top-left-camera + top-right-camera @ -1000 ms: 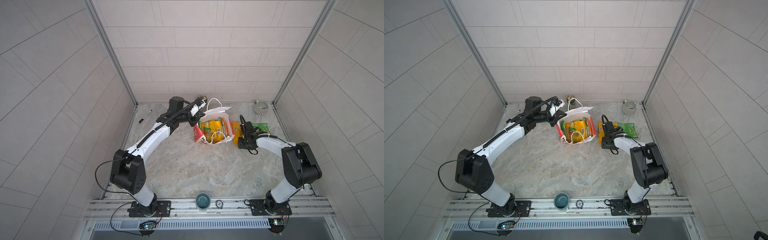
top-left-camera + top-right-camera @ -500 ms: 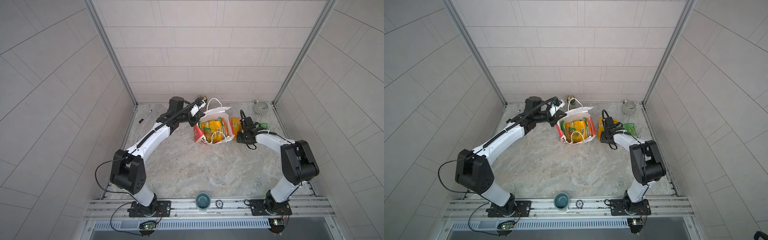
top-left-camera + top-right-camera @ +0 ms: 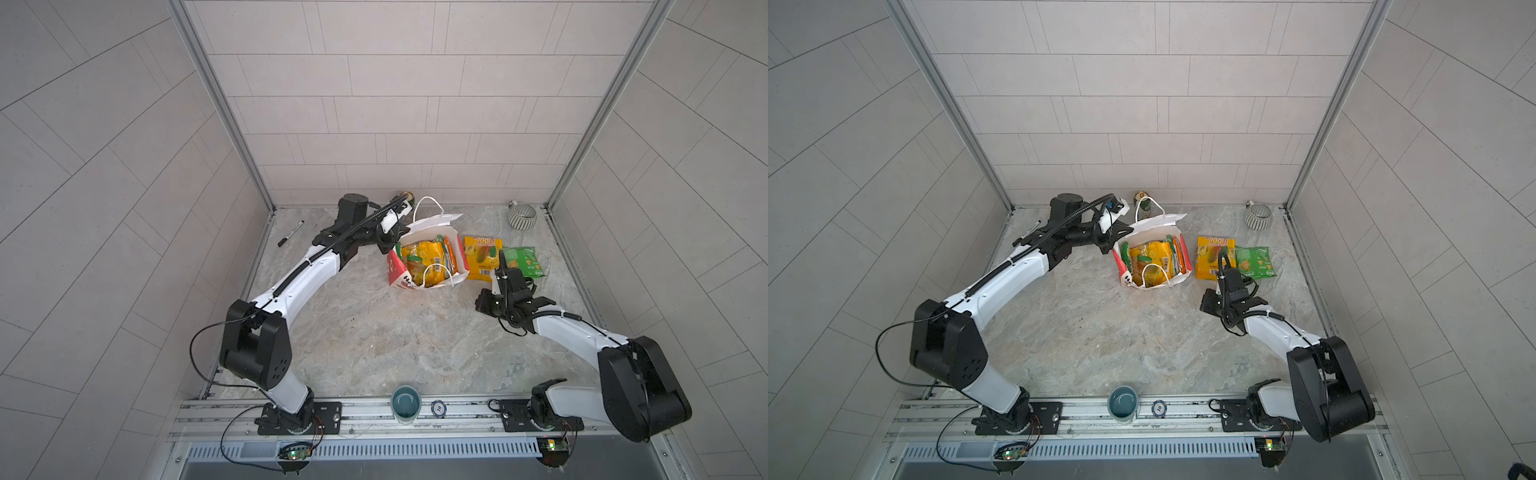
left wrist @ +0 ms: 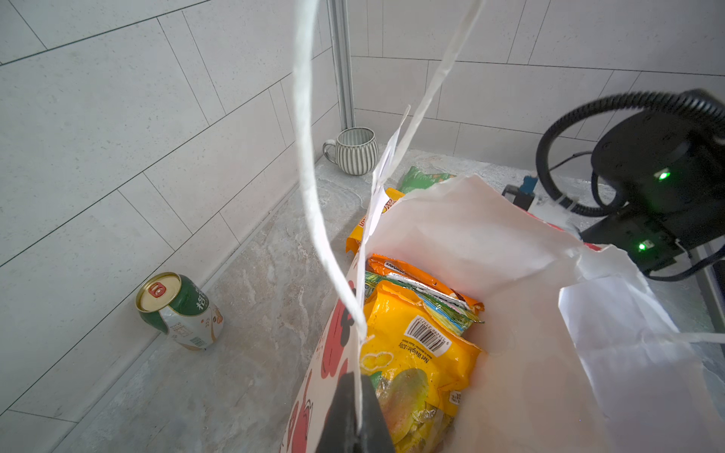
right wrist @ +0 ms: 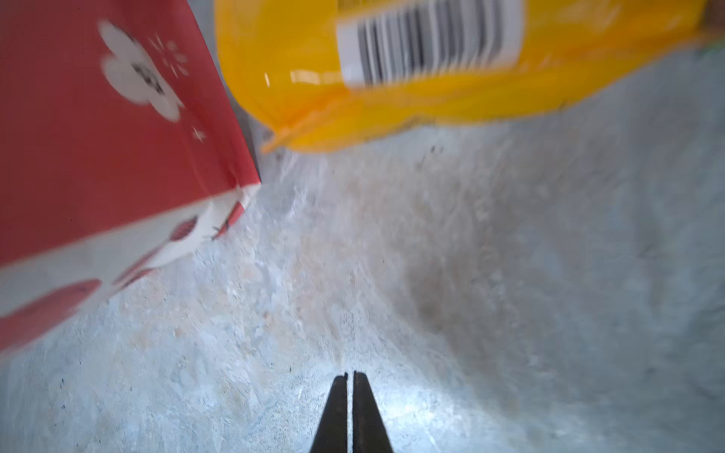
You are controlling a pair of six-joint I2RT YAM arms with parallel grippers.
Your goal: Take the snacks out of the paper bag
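The paper bag (image 3: 430, 221) (image 3: 1156, 226) stands open at the back middle, its red side (image 5: 98, 137) close by in the right wrist view. Several snacks (image 3: 428, 259) (image 3: 1152, 255) fill it, a yellow packet (image 4: 416, 353) on top and an orange one (image 4: 412, 270) to its right. My left gripper (image 4: 355, 388) (image 3: 388, 245) is shut on the bag's left rim. Right of the bag lie a yellow-orange packet (image 3: 480, 257) (image 5: 431, 98) and a green packet (image 3: 521, 262) (image 3: 1254, 262). My right gripper (image 5: 350, 375) is shut and empty over bare table, just short of the yellow-orange packet. Its wrist (image 3: 509, 291) hides the fingers in both top views.
A green-and-white can (image 3: 405, 197) (image 4: 180, 310) stands by the back wall behind the bag. A striped mug (image 3: 522, 216) (image 4: 353, 151) sits in the back right corner. A pen (image 3: 291, 233) lies at the back left. A teal cup (image 3: 406, 405) stands on the front rail.
My right gripper has drawn back from the yellow-orange packet toward the front, and its jaws have gone from partly open to shut on nothing. The left arm and bag have not moved.
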